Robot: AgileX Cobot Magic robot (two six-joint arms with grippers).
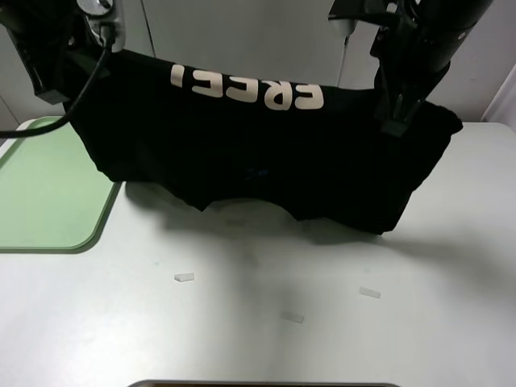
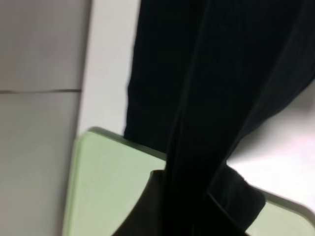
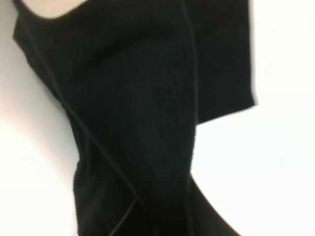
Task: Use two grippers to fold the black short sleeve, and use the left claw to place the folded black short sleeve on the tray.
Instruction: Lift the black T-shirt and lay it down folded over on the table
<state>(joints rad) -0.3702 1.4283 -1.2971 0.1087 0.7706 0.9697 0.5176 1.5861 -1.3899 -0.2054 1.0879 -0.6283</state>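
Shirt (image 1: 266, 153), black, hangs stretched between the two arms above the white table (image 1: 322, 322), its lower edge drooping close to the tabletop. The left gripper (image 1: 95, 50) is pressed together on the shirt's upper left corner, and the right gripper (image 1: 397, 121) is pinching the upper right part. White letters (image 1: 246, 87) run upside down along the top edge, and the green tray (image 1: 40, 185) lies flat at the left, just beside the hanging left corner.

Over table (image 1: 339, 339) rear — short sleeve (image 1: 266, 153); tray (image 1: 48, 189) on table at left, just beside it; small scraps (image 1: 184, 277) in front.
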